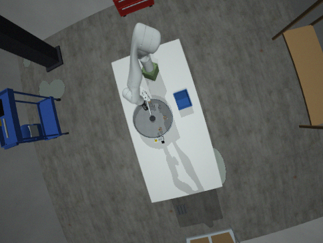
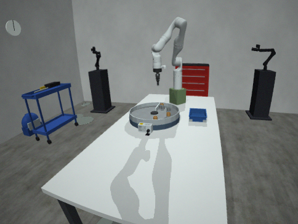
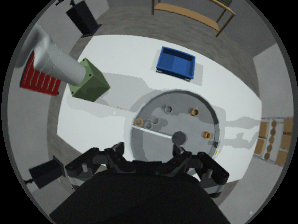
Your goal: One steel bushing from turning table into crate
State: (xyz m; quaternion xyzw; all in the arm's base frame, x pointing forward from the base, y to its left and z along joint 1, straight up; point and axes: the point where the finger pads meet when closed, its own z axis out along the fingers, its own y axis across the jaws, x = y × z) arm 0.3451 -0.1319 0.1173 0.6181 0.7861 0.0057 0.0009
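The round grey turning table (image 1: 140, 125) (image 2: 135, 119) (image 3: 200, 149) stands in the middle of the white table (image 1: 187, 160) (image 2: 172, 172). Several small bushings lie on it. Some are orange (image 1: 165, 117) (image 2: 155, 117) (image 3: 193, 112). Some are grey steel (image 1: 159, 107) (image 3: 156, 121) on the side nearer the arm's base. The blue crate (image 1: 182, 99) (image 2: 197, 114) (image 3: 176, 63) stands beside the turning table and looks empty. My gripper (image 1: 145, 106) (image 2: 157, 81) (image 3: 148, 148) is open and empty. It hangs high above the turning table's rear part, fingers pointing down.
The arm stands on a green pedestal (image 1: 151, 71) (image 2: 177, 95) (image 3: 88, 83) at the table's far end. A small control box (image 1: 159, 139) (image 2: 145, 127) sits at the turning table's front. A blue cart (image 2: 46, 108), a red tool cabinet (image 2: 194, 79) and two black camera stands surround the table.
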